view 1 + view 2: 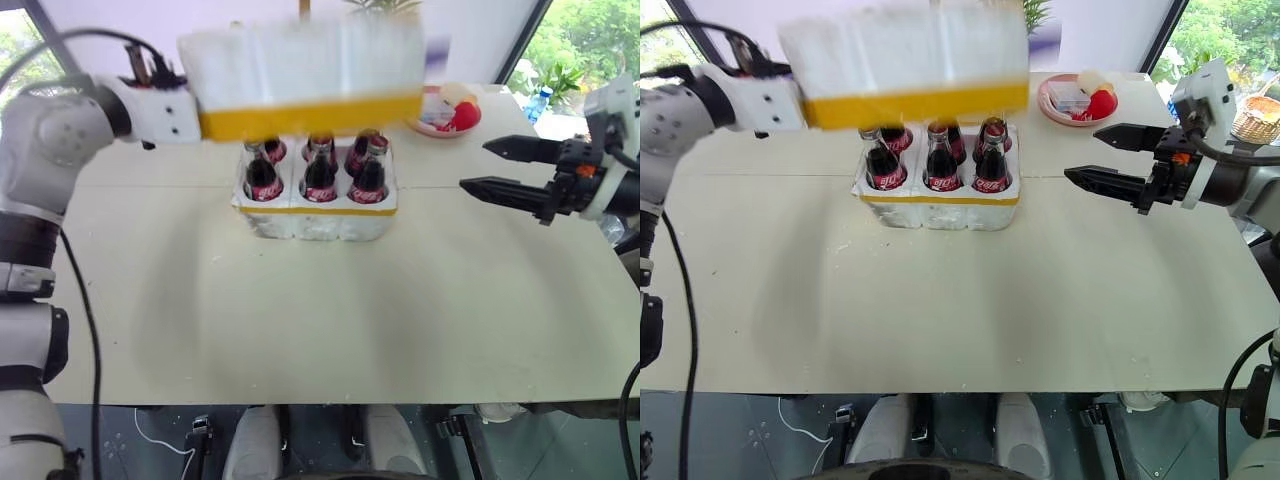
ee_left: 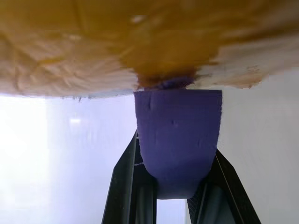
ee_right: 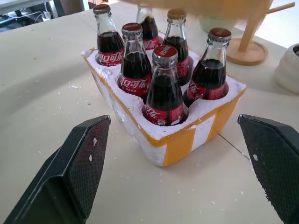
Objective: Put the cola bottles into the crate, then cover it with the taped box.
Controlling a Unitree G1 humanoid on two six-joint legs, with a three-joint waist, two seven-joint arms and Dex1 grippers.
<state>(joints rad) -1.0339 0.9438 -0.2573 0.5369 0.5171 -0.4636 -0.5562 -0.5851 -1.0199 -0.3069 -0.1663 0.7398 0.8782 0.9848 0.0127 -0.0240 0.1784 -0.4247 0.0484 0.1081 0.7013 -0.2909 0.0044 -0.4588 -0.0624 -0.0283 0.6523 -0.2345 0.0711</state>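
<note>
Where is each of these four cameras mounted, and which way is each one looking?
Left eye, right eye: on the head, looking down on the table; both arms show, the left gripper shut on the taped box above the crate.
Left wrist: along its fingers, up at the box's underside.
Right wrist: between the open right gripper fingers toward the cola bottles.
Shared: head and right wrist views show crate and bottles.

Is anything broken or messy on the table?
A bit messy: small white crumbs lie on the table beside the crate. The six cola bottles stand upright in their wells, nothing spilled.
</note>
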